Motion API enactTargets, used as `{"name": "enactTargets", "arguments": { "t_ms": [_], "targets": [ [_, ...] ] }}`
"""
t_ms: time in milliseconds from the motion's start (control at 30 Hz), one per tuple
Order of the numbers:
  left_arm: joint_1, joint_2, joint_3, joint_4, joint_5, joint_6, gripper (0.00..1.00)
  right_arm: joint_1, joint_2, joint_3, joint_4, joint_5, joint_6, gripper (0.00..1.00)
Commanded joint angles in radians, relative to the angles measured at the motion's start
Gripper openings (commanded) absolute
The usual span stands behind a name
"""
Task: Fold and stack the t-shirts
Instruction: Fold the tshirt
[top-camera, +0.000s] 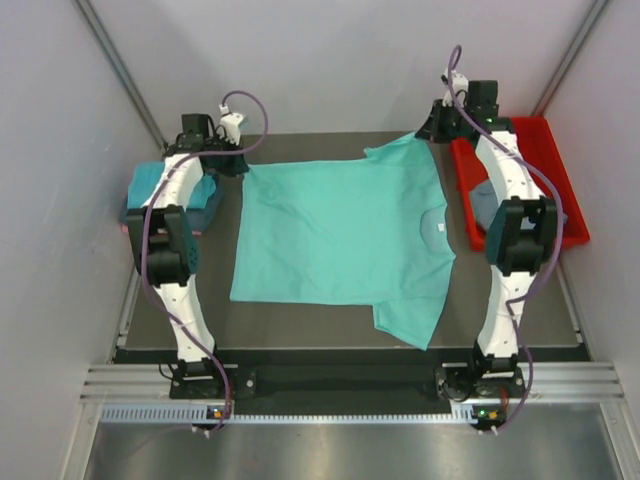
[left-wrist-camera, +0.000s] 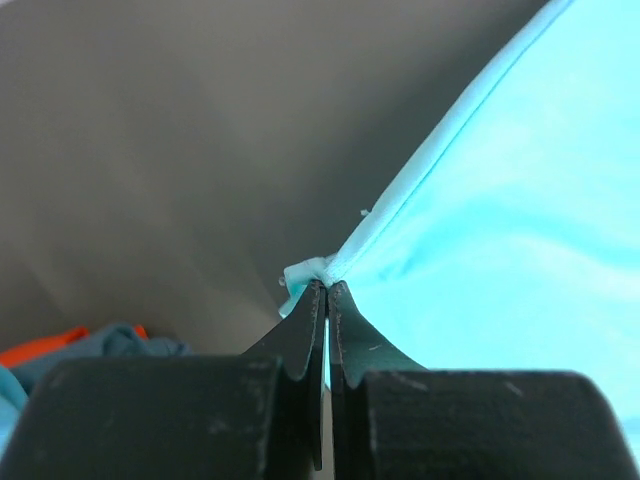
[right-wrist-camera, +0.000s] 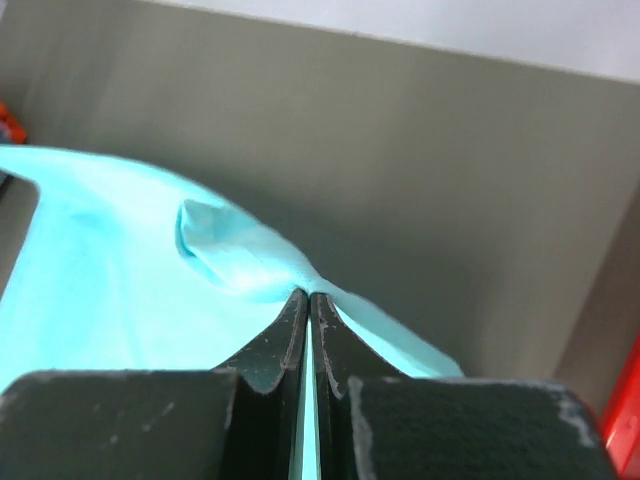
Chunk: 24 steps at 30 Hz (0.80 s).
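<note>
Top external view: 1 turquoise t-shirt spread flat mid-surface, collar toward the right, hem toward the left, one sleeve at the far right, one at the near right. 1 folded pile at the left edge: teal layer on top, slate grey-blue under it, thin pinkish strip at the bottom; exact shirt count in the pile unclear. 1 grey-blue t-shirt bunched in the red tray, partly hidden by the right arm. 2 arms, 2 claws.

Left claw is at the far hem corner of the turquoise shirt, jaws pressed together with the stitched hem edge pinched at the tips. Right claw is at the far sleeve, jaws closed on a twisted fold of the sleeve cloth. The left arm overlaps the pile from above.

Surface is dark, matte, flat. Tray is rigid, glossy plastic, rectangular, just beside the collar side of the shirt. Shirt cloth is soft, smooth, lightly creased near the far sleeve. Pale walls close in three sides.
</note>
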Motion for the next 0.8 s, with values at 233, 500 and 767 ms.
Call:
{"name": "enactTargets", "arguments": {
  "t_ms": [233,500,767],
  "targets": [
    [0.027,-0.144,-0.066,-0.136,0.073,0.055,0.0,0.007,-0.266,-0.288,-0.048,-0.06,-0.036,0.0],
    [0.035,-0.151,-0.063,-0.231,0.081,0.1,0.0,0.009,-0.384,-0.445,-0.056,-0.065,-0.058,0.0],
    [0.037,-0.151,-0.093,-0.298,0.098,0.13,0.0,0.009,-0.481,-0.557,-0.065,-0.077,-0.053,0.0]
  ]
}}
